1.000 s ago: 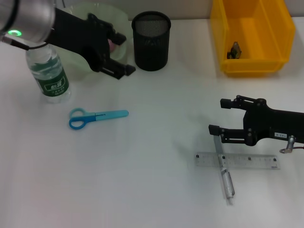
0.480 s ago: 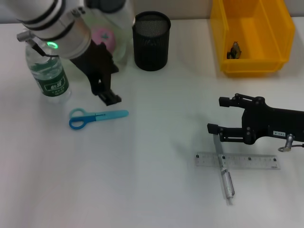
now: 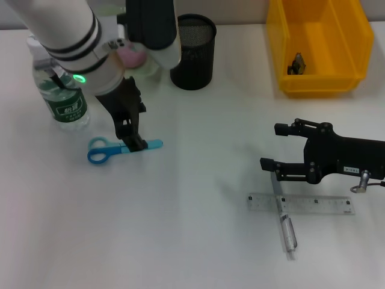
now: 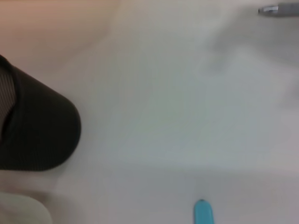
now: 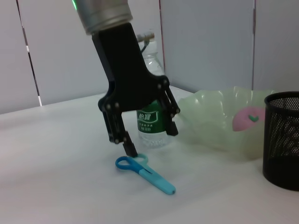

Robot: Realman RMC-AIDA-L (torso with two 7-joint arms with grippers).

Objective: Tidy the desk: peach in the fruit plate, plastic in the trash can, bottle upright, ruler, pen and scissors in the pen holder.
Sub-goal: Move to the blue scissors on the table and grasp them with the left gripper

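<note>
Dropped from beside the pen holder (image 3: 191, 52) onto the scissors (image 3: 123, 148), left gripper (image 5: 148, 136) fingers apart straddling the blade cover; right gripper (image 3: 271, 146) parked spread just above the crossed ruler (image 3: 301, 204) and pen (image 3: 285, 219).

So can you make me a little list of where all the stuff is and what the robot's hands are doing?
peach: in the fruit plate
bottle: upright
scissors: flat on the desk
left gripper: open, down over the scissors
right gripper: open, low beside the pen's top end
pen: lying across the ruler
pen holder: standing between the plate and the trash can
</note>
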